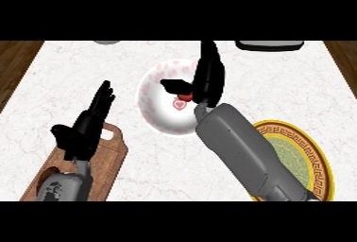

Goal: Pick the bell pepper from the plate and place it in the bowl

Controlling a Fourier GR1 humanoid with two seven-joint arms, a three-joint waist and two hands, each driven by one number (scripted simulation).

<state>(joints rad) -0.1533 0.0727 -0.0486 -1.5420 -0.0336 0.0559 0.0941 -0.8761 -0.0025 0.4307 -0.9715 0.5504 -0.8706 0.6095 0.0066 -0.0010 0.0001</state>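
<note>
Bell pepper (pixel 185 97) is grasped between thumb and fingers of right hand (pixel 206 80), held over bowl (pixel 157 101). Left hand (pixel 87 124) is kept released above cutting board (pixel 105 163). Plate (pixel 307 156) is seen at right on tabletop (pixel 77 71).

Bare white marble counter (pixel 83 71) lies open at upper left and between the white patterned bowl (pixel 157 113) and brown wooden cutting board (pixel 105 163); the grey right forearm (pixel 241 151) blocks the bowl's right side.

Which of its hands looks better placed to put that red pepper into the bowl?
The right hand: it is over the bowl with the bell pepper at its fingers. The left hand rests open above the cutting board.
</note>
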